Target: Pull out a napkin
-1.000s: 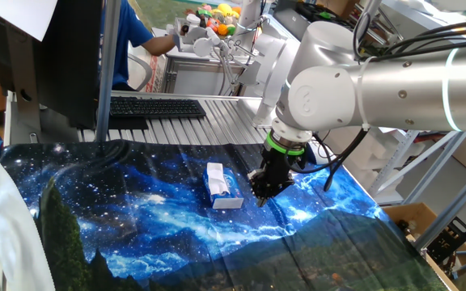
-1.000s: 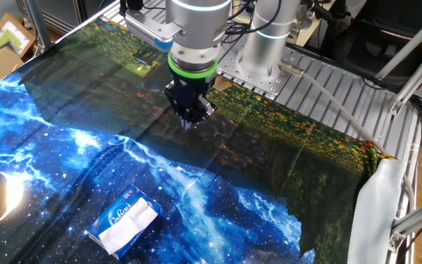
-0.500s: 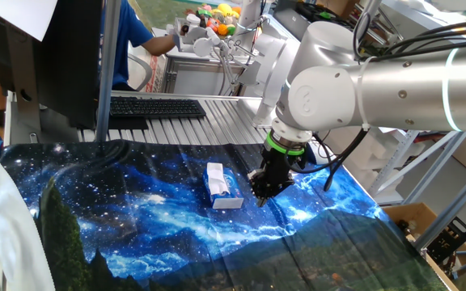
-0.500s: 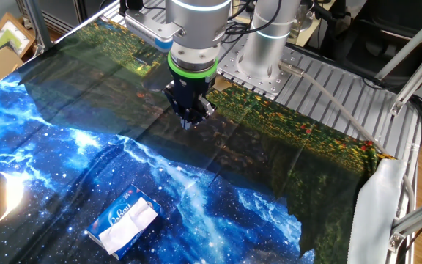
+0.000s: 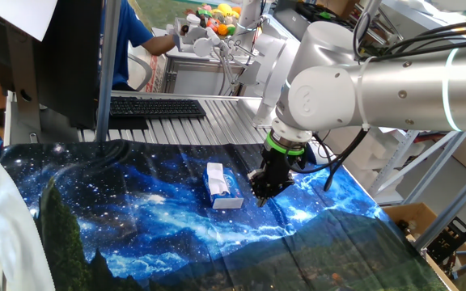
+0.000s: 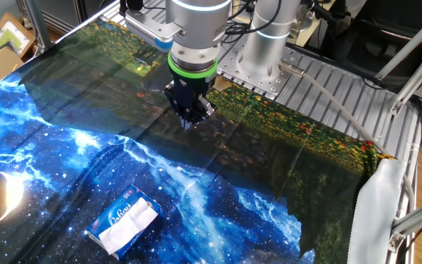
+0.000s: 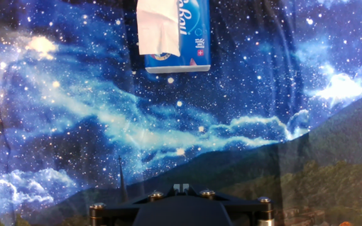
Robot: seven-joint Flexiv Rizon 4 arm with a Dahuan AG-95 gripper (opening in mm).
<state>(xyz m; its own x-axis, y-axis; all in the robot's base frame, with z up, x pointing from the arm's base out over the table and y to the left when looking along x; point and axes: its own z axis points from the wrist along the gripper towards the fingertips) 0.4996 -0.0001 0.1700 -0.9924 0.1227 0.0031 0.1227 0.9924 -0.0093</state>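
While my black two-finger gripper (image 5: 260, 194) hung just above the starry blue galaxy-print cloth (image 5: 136, 226), its fingers looked drawn close together and pinched nothing, though from either fixed camera I could not tell for sure how narrow the gap was. In the other fixed view the gripper (image 6: 190, 121) pointed down over the dark, green part of the cloth (image 6: 64, 161), touching nothing that I could see.

The thin, wrinkled white paper napkin (image 5: 216, 181) sat on top of the small blue-and-white rectangular tissue pack (image 5: 226, 199), just left of my fingers in one fixed view and apart from them. Seen from the other side, the napkin (image 6: 128, 224) and pack (image 6: 114, 214) lay near the lower edge, well apart from the gripper. In my hand view the napkin (image 7: 158, 26) covered the left part of the pack (image 7: 192, 37) at the far top edge.

Open cloth lay all around the pack; ribbed metal table (image 6: 328, 88) showed past the cloth's far right edge.

My hand view cut off the top of the napkin and pack, and the dark gripper base showed at the bottom, fingertips close together at its centre.
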